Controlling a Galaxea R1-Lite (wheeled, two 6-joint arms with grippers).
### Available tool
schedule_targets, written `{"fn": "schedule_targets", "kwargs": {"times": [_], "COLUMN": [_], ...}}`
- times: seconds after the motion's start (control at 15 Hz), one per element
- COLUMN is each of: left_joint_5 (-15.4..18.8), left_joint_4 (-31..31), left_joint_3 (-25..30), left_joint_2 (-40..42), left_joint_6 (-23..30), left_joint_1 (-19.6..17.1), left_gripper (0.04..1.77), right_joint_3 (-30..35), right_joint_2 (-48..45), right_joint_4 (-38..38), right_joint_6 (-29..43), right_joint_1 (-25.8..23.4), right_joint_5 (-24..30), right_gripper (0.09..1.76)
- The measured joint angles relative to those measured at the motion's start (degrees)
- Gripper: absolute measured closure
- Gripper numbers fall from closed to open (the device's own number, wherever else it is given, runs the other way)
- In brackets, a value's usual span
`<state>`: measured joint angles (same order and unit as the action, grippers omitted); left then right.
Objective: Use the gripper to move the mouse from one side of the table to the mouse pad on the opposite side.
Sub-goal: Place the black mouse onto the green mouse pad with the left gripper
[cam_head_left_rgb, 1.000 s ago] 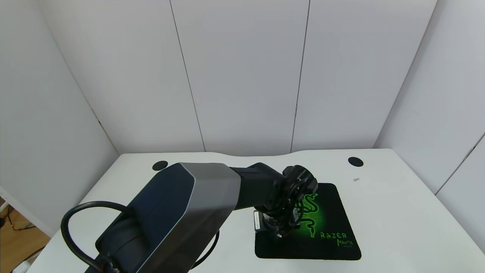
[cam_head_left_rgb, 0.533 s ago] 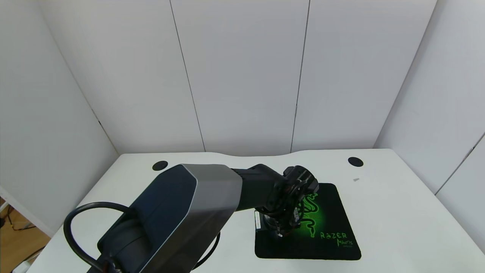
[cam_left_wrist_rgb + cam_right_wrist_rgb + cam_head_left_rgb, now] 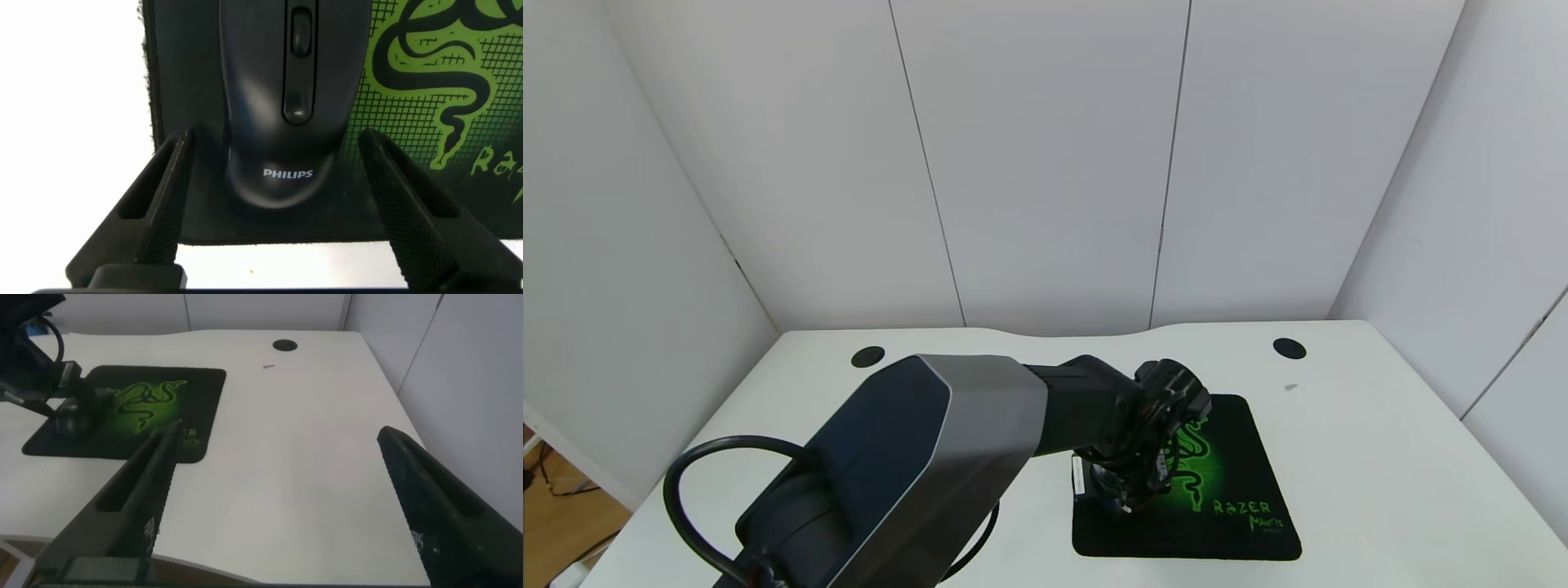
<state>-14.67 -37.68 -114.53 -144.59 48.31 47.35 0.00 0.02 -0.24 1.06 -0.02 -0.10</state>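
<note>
Both fingers of the left gripper (image 3: 274, 200) stood spread beside the mouse (image 3: 288, 90), which lay on the pad (image 3: 188, 98) between them, long axis pointing away.

Bright, even, diffuse light; white tabletop (image 3: 1380, 474) near glare. Soft shadow under the arm. Left pincer (image 3: 274, 204) fingers (image 3: 155, 212) blurred close up; mouse (image 3: 282, 98) sharp, faint sheen.

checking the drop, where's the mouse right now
The mouse sits on the mouse pad, near its left edge beside the green snake logo, between the open fingers of the left gripper.
</note>
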Motion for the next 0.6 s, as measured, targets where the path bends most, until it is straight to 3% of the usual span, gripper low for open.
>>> {"fn": "schedule_targets", "kwargs": {"times": [0.6], "left_joint_5": [-0.06], "left_joint_4": [-0.63], "left_joint_3": [0.01], "left_joint_2": [1.46], "left_joint_6": [-0.06], "left_joint_1": [0.02], "left_gripper": [0.18], "right_joint_3": [0.0], "right_joint_2": [0.0], "right_joint_4": [0.0], "right_joint_6": [0.0], "right_joint_1": [0.0], "right_joint_5": [0.0], "right_gripper": [0.14]}}
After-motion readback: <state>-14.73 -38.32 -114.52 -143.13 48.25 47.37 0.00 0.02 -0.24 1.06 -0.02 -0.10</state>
